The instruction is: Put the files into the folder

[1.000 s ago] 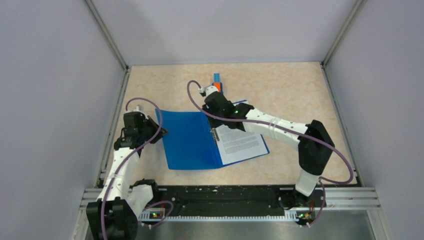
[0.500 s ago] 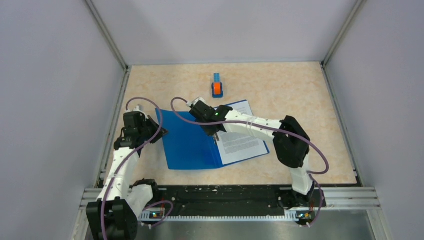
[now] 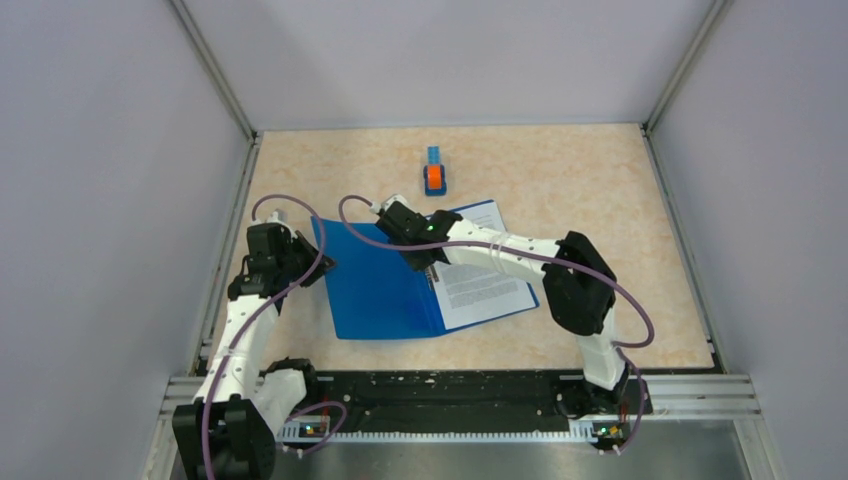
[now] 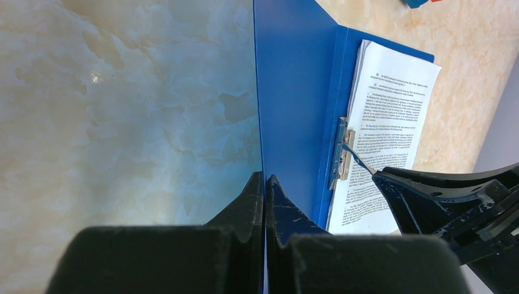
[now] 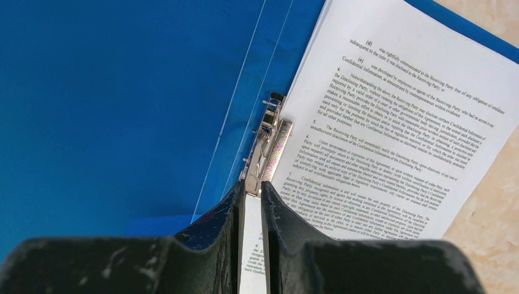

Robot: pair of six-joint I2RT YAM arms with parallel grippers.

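Observation:
The blue folder [image 3: 380, 275] lies open on the table. The files [image 3: 485, 280] lie on its right half, their left edge at the metal spine clip [image 3: 432, 272]. My left gripper [image 3: 318, 262] is shut on the folder's left cover edge, seen edge-on in the left wrist view [image 4: 264, 179]. My right gripper [image 3: 428, 268] is over the spine. In the right wrist view [image 5: 252, 187] its jaws are closed to a narrow gap on the near end of the clip [image 5: 269, 147], with the files [image 5: 392, 110] to the right and the folder's inside [image 5: 110, 92] to the left.
A small blue-and-orange object [image 3: 435, 176] sits on the table beyond the folder. Grey walls with metal rails enclose the table on the left, right and back. The right arm's finger [image 4: 428, 196] crosses the lower right of the left wrist view.
My right gripper moved down toward the spine clip. Over the last half second it barely moved. The left arm has stayed still.

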